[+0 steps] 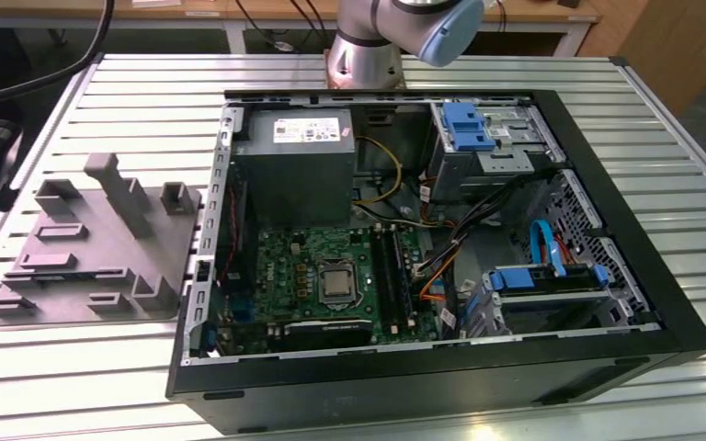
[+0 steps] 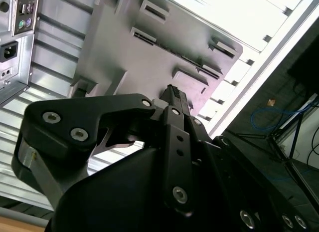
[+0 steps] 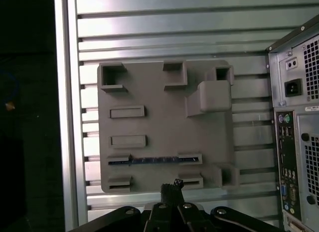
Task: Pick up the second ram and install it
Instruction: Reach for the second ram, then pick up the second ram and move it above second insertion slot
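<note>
I have the end effector [image 3: 172, 185] hanging above the gray holder [image 3: 149, 100], and its tips look drawn together with nothing between them. In the second wrist view the end effector [image 2: 172, 92] shows the same narrow, closed tip against the holder [image 2: 124, 52].

The second ram [image 3: 149, 160] lies below the end effector, seated edge-up in one of the holder's long slots. It shows as a thin dark-bluish strip. It is close to the tips but clearly apart from them, and I see no contact. The other slots I can see around it look bare.

The holder rests flat on the slatted metal surface [image 3: 174, 22]. The open computer case [image 1: 451, 390] stands off to one side of the end effector, just beside the holder [image 1: 84, 266]. Its rear panel [image 3: 299, 142] also shows in the first wrist view.
</note>
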{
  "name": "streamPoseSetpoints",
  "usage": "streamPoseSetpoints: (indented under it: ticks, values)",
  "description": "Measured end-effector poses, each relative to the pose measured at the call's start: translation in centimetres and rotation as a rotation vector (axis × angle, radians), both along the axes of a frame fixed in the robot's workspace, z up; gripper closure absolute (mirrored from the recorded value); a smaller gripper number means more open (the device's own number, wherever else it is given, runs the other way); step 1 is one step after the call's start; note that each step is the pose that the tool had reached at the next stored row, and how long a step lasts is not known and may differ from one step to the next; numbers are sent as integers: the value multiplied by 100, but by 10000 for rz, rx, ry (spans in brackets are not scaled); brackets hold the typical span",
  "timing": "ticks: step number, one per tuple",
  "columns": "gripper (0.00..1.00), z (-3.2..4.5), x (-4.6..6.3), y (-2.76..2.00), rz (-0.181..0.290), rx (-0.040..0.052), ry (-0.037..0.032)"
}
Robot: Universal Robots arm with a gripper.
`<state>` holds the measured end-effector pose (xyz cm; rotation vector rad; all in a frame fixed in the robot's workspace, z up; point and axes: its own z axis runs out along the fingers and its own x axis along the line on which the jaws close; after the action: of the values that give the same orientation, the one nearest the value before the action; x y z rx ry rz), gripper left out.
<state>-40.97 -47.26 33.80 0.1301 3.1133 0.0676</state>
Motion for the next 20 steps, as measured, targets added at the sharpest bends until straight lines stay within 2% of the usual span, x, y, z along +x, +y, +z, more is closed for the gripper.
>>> streamPoseSetpoints:
  ticks: [8,15,20]
  values:
    - [90,-125,0,-42,-1,-1,1]
    - [90,-233,0,-59,-1,-1,0]
    - [90,-242,0,-60,0,-1,1]
